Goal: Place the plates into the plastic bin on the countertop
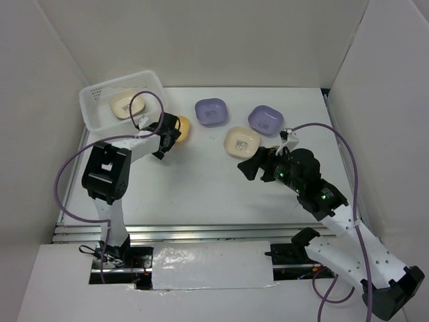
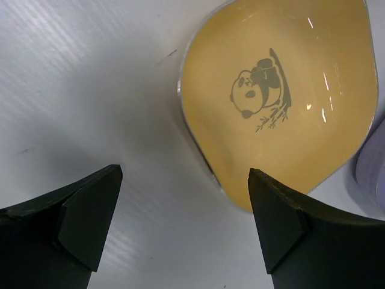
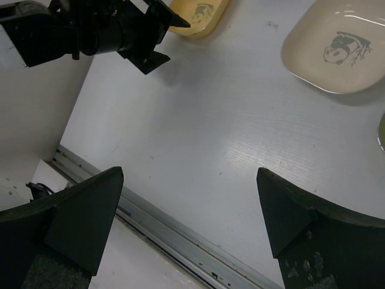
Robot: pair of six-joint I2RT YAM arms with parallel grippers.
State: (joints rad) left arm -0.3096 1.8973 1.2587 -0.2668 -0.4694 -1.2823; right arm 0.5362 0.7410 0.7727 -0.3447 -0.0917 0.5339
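A yellow plate [image 2: 277, 96] with a panda print lies on the white countertop [image 2: 90, 90], just ahead of my left gripper [image 2: 183, 198]. That gripper is open, and its right finger overlaps the plate's near edge. From above, the left gripper [image 1: 171, 137] partly covers the yellow plate [image 1: 184, 127], beside the plastic bin [image 1: 90, 111]. One cream plate [image 1: 127, 104] lies in the bin. My right gripper [image 1: 247, 166] is open and empty, close to another cream plate [image 1: 242, 141]. Two purple plates [image 1: 211, 111] [image 1: 265, 119] rest farther back.
A metal rail [image 3: 180, 235] runs along the front edge below my right gripper [image 3: 189, 198]. White walls close in the countertop on three sides. The left arm's purple cable [image 1: 144, 100] loops over the bin.
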